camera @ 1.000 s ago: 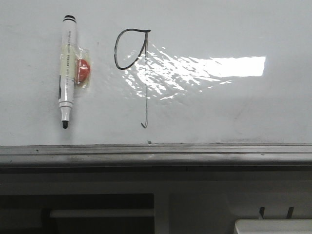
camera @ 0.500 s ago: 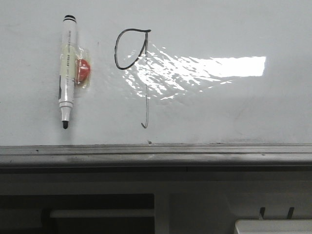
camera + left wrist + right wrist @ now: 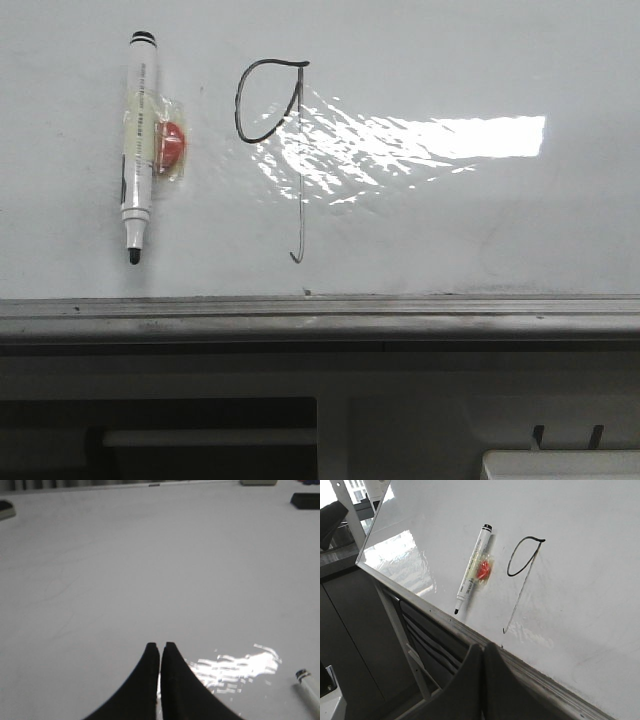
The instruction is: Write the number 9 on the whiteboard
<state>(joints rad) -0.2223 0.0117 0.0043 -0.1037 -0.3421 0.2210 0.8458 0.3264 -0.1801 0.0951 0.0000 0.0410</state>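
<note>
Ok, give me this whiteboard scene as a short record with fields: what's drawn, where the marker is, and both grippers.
surface: whiteboard, glare patch right of the figure
drawn: number 9, loop on top, long tail with small hook
marker: uncapped, lying left of the 9, tip toward the board's metal edge, red piece taped to it
left gripper: shut, empty
right gripper: shut, empty, off the board

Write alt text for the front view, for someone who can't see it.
A thin black number 9 is drawn on the whiteboard, its tail running through a bright glare patch. To its left lies an uncapped marker, tip toward the board's grey edge strip, with a red piece taped beside it. No gripper is visible.
</note>
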